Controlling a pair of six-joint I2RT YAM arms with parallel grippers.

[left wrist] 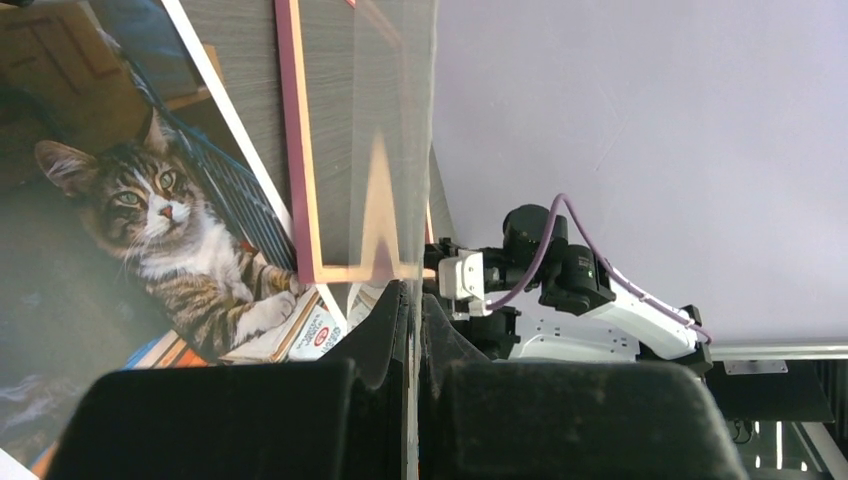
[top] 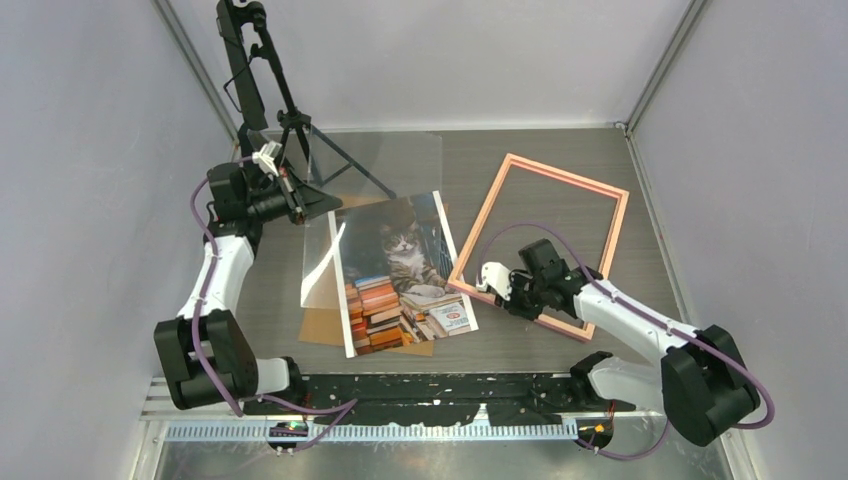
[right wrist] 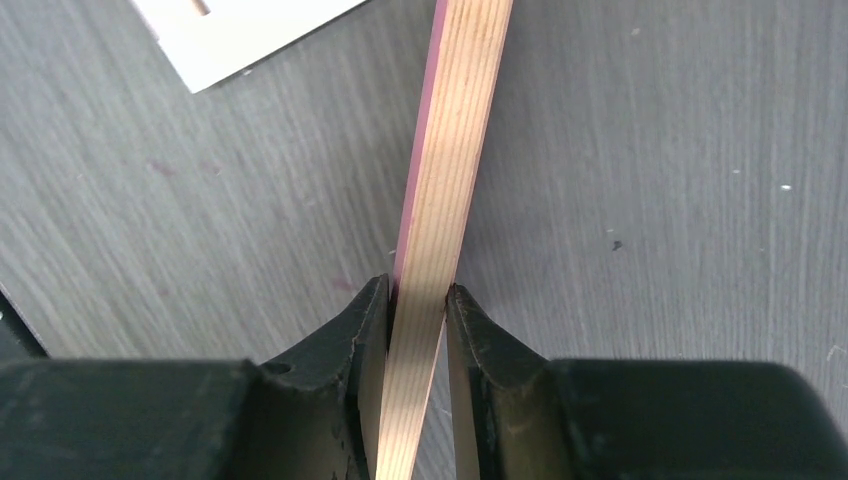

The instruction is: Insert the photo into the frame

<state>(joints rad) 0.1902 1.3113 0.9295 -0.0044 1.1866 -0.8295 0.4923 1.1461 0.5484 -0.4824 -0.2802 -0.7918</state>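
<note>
The photo point(top: 395, 270), a tabby cat among books, lies face up mid-table on a brown backing board point(top: 320, 328). It also shows in the left wrist view point(left wrist: 140, 210). The salmon-pink frame point(top: 565, 174) lies to its right, empty. My left gripper point(top: 298, 207) is shut on the edge of a clear pane point(top: 380, 165) and holds it tilted above the photo's far left part. In the left wrist view the jaws point(left wrist: 415, 295) pinch the pane point(left wrist: 400, 100) edge-on. My right gripper point(top: 515, 300) is shut on the frame's near rail point(right wrist: 450, 130), with the fingers point(right wrist: 418, 295) on either side of it.
A black tripod stand point(top: 290, 120) stands at the back left behind the pane. Grey walls close in the left, right and back. A white corner of the photo point(right wrist: 240, 30) lies near the gripped rail. The right arm point(left wrist: 600, 300) shows past the pane.
</note>
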